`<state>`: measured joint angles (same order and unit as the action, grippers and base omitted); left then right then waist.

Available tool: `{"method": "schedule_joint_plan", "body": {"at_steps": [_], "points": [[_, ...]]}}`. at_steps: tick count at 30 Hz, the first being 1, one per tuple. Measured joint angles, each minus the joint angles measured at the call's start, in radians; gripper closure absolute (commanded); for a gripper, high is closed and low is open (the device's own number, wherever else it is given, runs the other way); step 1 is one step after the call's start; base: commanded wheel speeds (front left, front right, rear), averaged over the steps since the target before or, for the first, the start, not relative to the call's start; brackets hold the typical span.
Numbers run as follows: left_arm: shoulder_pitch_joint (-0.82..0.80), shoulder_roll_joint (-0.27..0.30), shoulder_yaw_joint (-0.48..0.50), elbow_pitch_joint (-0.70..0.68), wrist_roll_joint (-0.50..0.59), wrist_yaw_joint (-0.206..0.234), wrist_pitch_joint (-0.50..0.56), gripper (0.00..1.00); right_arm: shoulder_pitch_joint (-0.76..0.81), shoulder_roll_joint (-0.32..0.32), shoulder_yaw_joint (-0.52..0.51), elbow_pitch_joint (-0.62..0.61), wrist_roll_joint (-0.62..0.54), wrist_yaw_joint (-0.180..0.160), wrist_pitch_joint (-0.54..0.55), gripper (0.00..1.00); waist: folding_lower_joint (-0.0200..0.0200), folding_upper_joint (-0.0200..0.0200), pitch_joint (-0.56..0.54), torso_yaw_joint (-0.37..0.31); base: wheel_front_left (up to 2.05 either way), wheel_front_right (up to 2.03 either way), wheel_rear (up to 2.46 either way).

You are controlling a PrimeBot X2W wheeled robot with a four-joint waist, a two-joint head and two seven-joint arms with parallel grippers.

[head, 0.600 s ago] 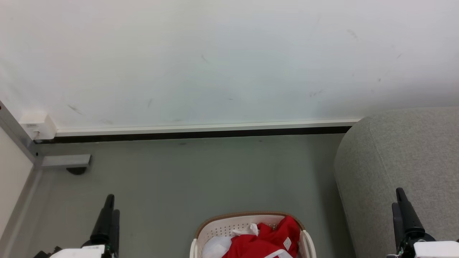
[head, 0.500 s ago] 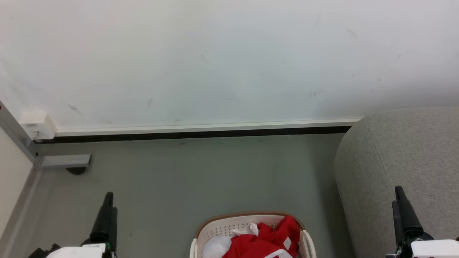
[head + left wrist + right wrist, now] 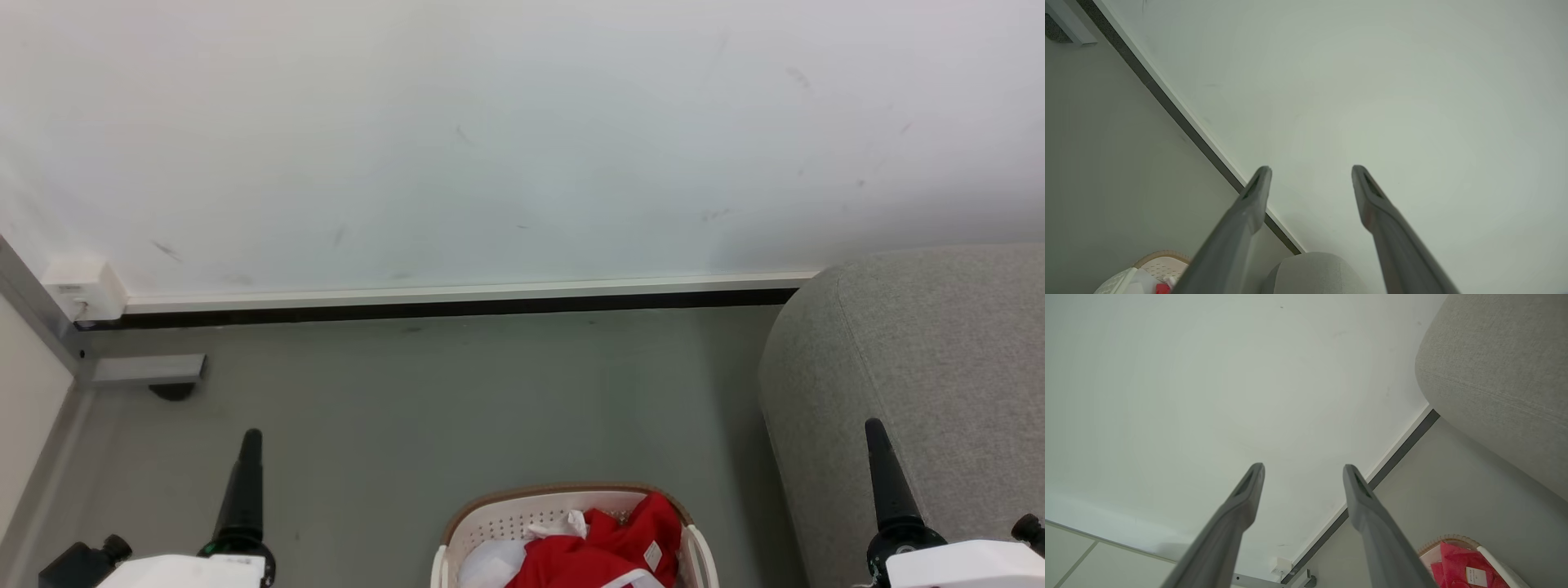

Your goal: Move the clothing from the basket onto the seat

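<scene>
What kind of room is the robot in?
Probably a living room, or a room set up like one: a grey sofa, a laundry basket of red clothing on the floor, and a plain white wall.

Bright red clothing (image 3: 596,551) with white trim and a small white tag. Cream-white basket (image 3: 506,514), dotted with rows of small holes, brown along the rim. Plain pale white cloth (image 3: 490,563). Light-grey sofa (image 3: 922,343), finely flecked weave. Dull grey-green floor (image 3: 457,392). White wall (image 3: 490,139) with faint dark scuffs, black skirting strip (image 3: 441,309) below.
</scene>
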<state>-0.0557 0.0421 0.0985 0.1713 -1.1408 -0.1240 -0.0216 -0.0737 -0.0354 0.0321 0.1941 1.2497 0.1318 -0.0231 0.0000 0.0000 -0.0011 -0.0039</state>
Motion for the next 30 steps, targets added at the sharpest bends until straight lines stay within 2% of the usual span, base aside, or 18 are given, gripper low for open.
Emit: {"method": "schedule_joint_plan", "body": {"at_steps": [8, 18, 30], "points": [[0.007, 0.001, 0.001, -0.033, 0.192, 0.000, -0.028, 0.00, 0.000, -0.001, 0.016, 0.000, -0.164, 0.000, -0.029, 0.00, 0.0000, 0.0000, -0.001, -0.003, 0.00, 0.00, 0.00], [0.020, 0.002, -0.006, -0.042, 0.379, 0.000, -0.062, 0.00, 0.000, -0.002, 0.049, 0.000, -0.381, 0.000, -0.061, 0.00, 0.0000, 0.0000, -0.003, -0.006, 0.00, 0.00, 0.00], [0.031, 0.015, -0.040, -0.033, 0.547, 0.016, -0.098, 0.00, 0.000, -0.003, 0.061, 0.012, -0.570, 0.000, -0.095, 0.00, 0.0000, 0.0000, -0.009, -0.011, 0.00, 0.00, 0.00]]}}
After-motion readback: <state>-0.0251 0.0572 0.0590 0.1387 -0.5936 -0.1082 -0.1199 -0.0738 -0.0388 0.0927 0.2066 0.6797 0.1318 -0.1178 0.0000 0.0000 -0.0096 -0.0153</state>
